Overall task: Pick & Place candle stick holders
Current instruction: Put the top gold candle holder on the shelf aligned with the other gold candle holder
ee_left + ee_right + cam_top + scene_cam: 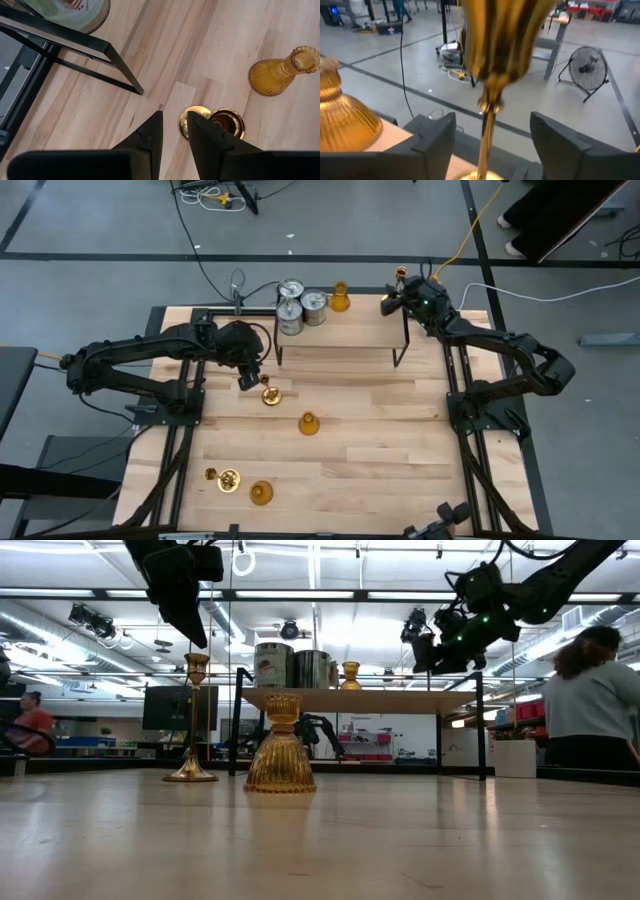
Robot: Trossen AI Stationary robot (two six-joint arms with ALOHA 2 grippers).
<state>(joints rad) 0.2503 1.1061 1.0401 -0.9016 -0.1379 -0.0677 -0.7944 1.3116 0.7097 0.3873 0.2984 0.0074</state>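
A brass holder [271, 394] stands upright on the table; it also shows in the left wrist view [220, 123]. My left gripper [249, 379] hovers just above and beside it, its fingers [175, 125] only a narrow gap apart and empty. My right gripper [391, 300] is open at the shelf's far right corner. Another brass holder [400, 276] stands there on its base, its stem [487, 131] between the fingers and clear of both. Three silvery cylinders [300, 305] and an amber holder [340, 297] stand on the shelf. An amber holder [309, 423] stands mid-table.
The black-framed wooden shelf [350, 328] stands at the table's far edge on thin legs [120, 70]. A third brass holder [225, 477] stands upright and an amber one [262, 493] stands near the table's near left. A person [595, 700] stands in the room beyond.
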